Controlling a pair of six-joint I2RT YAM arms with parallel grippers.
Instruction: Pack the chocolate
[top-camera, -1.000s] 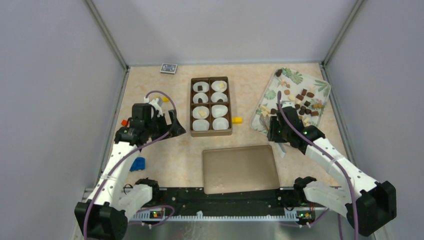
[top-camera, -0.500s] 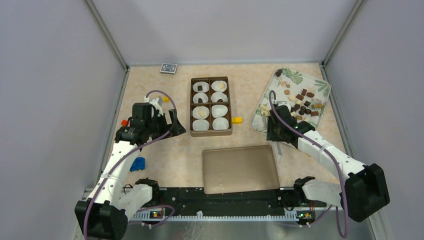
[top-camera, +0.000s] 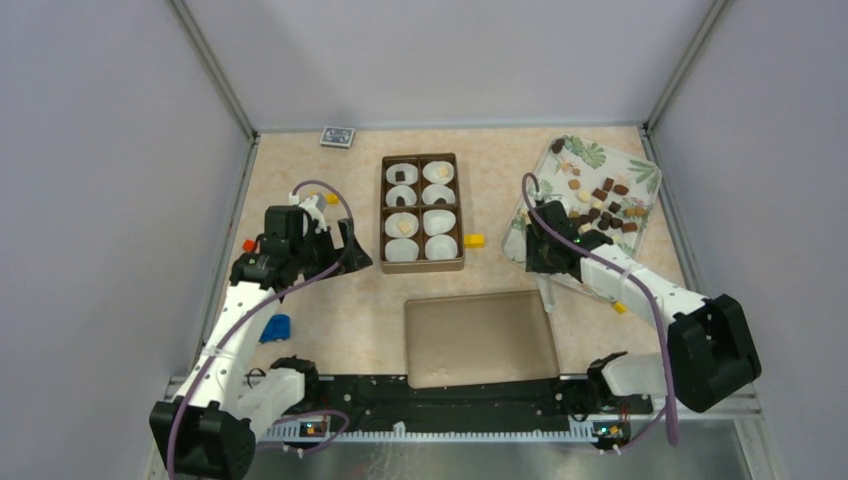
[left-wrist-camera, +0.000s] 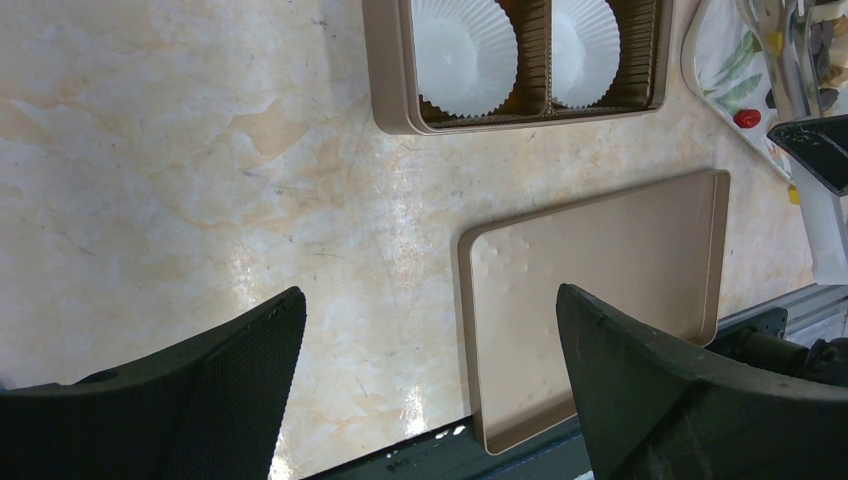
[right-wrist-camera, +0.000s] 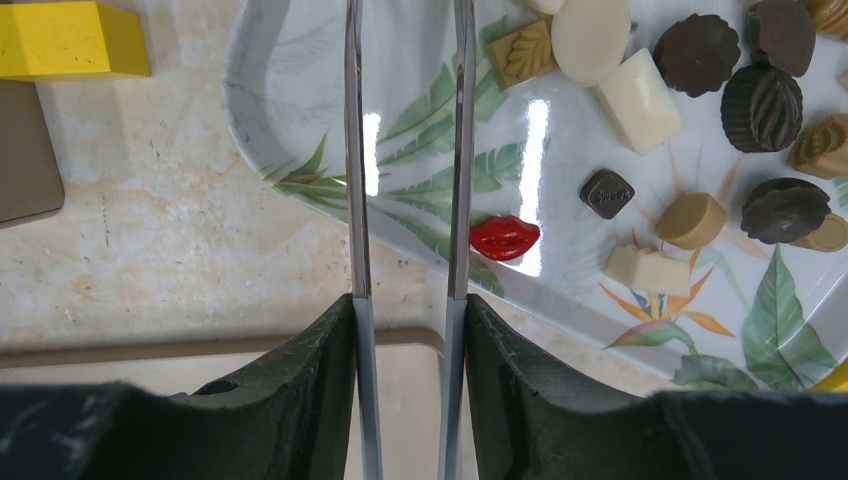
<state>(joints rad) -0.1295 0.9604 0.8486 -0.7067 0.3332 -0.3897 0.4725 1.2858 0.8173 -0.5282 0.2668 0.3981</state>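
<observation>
The chocolate (top-camera: 603, 200) lies as several small dark, brown and cream pieces (right-wrist-camera: 765, 95) on a leaf-patterned tray (top-camera: 642, 168). My right gripper (top-camera: 541, 247) hangs at the tray's near-left edge. It is shut on a pair of metal tweezers (right-wrist-camera: 356, 150), whose two blades run parallel over the tray rim (right-wrist-camera: 290, 100); their tips are out of view. Nothing shows between the blades. The brown box (top-camera: 421, 265) holds white paper cups (left-wrist-camera: 465, 50), some with a piece inside. My left gripper (top-camera: 350, 252) is open beside the box's near-left corner, above bare table (left-wrist-camera: 430, 340).
The flat brown lid (top-camera: 480, 338) lies near the arm bases. A yellow block (top-camera: 474, 240) sits between box and tray. A red lip-shaped sweet (right-wrist-camera: 505, 237) rests on the tray rim. A blue object (top-camera: 276, 327) and a card box (top-camera: 338, 136) lie at the left and back.
My right arm has come down a little and the wrist has turned slightly at the tray's left edge, still holding the tweezers. The left arm has not moved.
</observation>
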